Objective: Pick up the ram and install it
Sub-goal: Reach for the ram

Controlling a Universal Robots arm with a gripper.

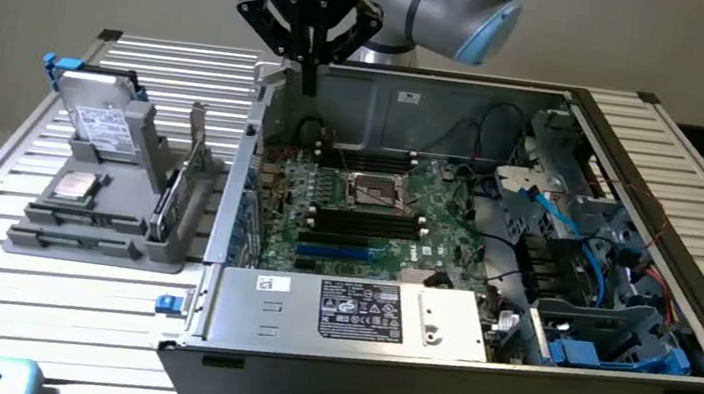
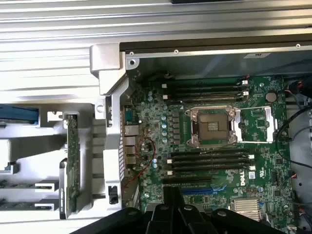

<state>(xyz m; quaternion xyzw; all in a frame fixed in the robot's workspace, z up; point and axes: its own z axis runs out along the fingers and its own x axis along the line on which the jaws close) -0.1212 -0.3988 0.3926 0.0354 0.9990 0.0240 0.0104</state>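
Observation:
The ram [image 1: 166,202] appears to be one of the two long low sticks across the front of the grey holder [image 1: 91,244] on the exterior view's left, beside a taller green card with a metal bracket [image 1: 194,137]. In the wrist view the ram [image 2: 62,190] is one of the two narrow strips at the lower left edge. My gripper [image 1: 309,83] hangs above the far left corner of the open computer case, shut and holding nothing, well apart from the ram. Its black fingers [image 2: 168,214] meet over the motherboard. Long black memory slots [image 2: 207,161] lie on either side of the processor socket [image 2: 213,127].
The holder also carries a hard drive [image 1: 103,121] and a processor chip [image 1: 71,186]. The case walls [image 1: 253,124] rise around the motherboard [image 1: 365,209]. Cables and blue drive bays [image 1: 604,339] crowd the exterior view's right side. The power supply [image 1: 352,310] sits along the near edge.

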